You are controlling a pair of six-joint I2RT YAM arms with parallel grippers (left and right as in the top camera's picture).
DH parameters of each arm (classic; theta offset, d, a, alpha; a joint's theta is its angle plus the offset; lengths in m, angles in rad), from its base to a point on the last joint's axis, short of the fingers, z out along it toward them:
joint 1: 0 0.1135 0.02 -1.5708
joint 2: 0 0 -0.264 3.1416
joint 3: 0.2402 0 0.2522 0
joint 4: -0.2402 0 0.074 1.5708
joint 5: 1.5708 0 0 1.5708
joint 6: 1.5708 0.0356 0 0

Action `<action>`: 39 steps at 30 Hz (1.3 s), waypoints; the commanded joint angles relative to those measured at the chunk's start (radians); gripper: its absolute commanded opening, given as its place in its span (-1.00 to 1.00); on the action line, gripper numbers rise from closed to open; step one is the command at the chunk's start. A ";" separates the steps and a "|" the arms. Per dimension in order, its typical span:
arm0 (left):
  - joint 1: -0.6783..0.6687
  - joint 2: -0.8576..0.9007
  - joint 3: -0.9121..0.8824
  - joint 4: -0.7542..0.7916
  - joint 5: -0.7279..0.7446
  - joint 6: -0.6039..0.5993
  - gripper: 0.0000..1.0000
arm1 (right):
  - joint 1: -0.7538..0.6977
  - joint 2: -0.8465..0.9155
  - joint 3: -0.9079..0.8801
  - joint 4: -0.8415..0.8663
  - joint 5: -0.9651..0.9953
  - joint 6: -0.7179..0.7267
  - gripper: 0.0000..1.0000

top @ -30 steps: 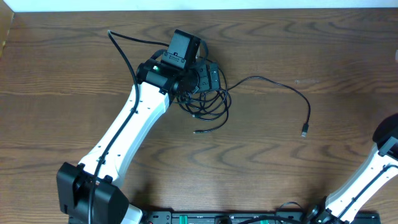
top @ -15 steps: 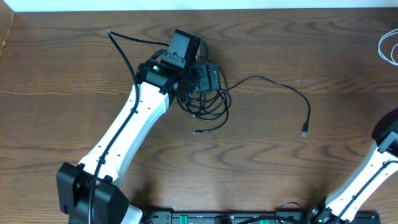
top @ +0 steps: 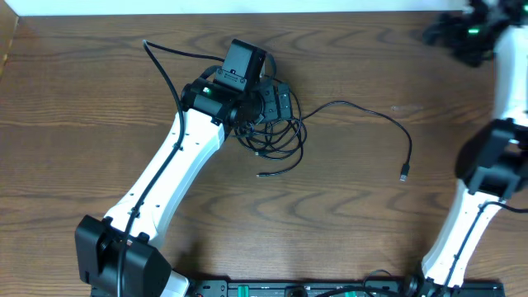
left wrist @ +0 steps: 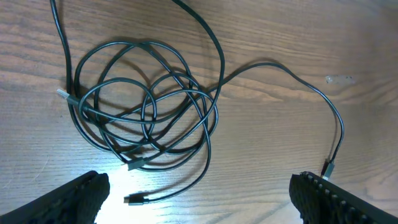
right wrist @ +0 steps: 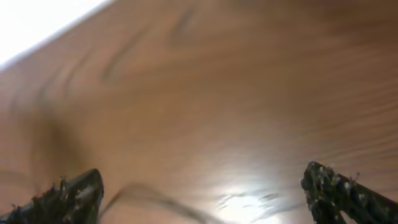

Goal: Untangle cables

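Note:
A tangle of black cables [top: 276, 136] lies left of the table's centre, in several overlapping loops [left wrist: 146, 118]. One strand [top: 371, 111] runs right and ends in a plug [top: 403, 176] [left wrist: 328, 168]. A shorter end with a plug [left wrist: 134, 200] lies in front of the coil. My left gripper [top: 279, 101] [left wrist: 200, 186] hovers open above the coil's far edge, holding nothing. My right gripper [top: 437, 33] [right wrist: 202, 180] is open at the far right corner, far from the coil. Its view is motion-blurred, with a faint dark streak [right wrist: 161, 199] low between the fingers.
The white left arm [top: 173, 165] slants from the front left up to the coil. The right arm [top: 495, 157] stands along the right edge. The table's far edge [top: 330, 11] meets a white strip.
The right arm has swung from the lower right edge up into the far right corner. The left arm and the cables have not moved.

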 commanded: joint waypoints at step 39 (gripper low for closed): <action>0.180 0.040 -0.002 0.045 -0.167 -0.026 0.64 | 0.599 -0.047 -0.146 -0.044 -0.005 -0.244 0.86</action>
